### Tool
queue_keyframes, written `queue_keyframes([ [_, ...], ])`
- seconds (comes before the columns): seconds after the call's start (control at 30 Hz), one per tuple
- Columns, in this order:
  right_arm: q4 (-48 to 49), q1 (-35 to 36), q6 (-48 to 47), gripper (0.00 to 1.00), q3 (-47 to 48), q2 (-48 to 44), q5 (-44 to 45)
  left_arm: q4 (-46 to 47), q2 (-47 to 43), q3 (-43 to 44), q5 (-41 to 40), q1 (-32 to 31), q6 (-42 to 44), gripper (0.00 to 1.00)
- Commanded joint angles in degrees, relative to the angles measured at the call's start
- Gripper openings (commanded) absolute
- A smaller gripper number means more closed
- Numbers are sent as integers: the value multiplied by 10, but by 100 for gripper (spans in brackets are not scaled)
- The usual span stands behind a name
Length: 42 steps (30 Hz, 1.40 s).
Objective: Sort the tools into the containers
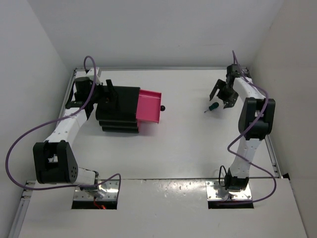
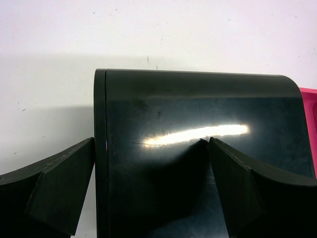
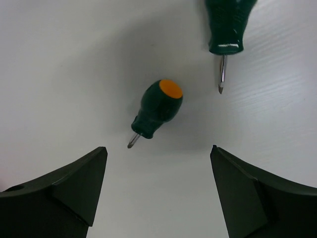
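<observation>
The right jaws stand fully open above the counter (image 1: 188, 148) near its far right corner and hold nothing. Ahead of them two green-handled screwdrivers lie apart on the counter: a stubby one with an orange cap (image 3: 158, 110) and a second (image 3: 225, 25), partly out of view. Near the far left corner, the black cabinet (image 1: 119, 106) has one pink drawer (image 1: 150, 105) pulled out toward the centre. The left jaws stand wide apart astride the cabinet's rear edge; contact cannot be determined.

white arms (image 1: 64, 130), black joints (image 1: 54, 162), purple cables (image 1: 12, 147).
</observation>
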Motion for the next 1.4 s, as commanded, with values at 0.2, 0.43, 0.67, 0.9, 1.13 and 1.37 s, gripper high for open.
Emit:
queue_keyframes([
  [0.2, -25, -5, 135, 84, 35, 43, -19, -132, 26, -46, -31, 0, 29, 100],
  [0.43, -25, -5, 152, 81, 54, 75, 1, -132, 26, -46, -31, 0, 29, 100],
  [0.67, -36, -5, 152, 69, 80, 105, 19, -132, 26, -46, -31, 0, 29, 100],
  [0.9, -31, -5, 133, 17, 95, 129, 15, -132, 26, -41, -31, 0, 29, 100],
  [1.13, -12, 10, 44, 0, 62, 78, -116, -132, 26, -41, -31, 0, 29, 100],
  [1.37, 109, 99, -33, 0, -67, -84, -161, -132, 26, -41, -31, 0, 29, 100],
])
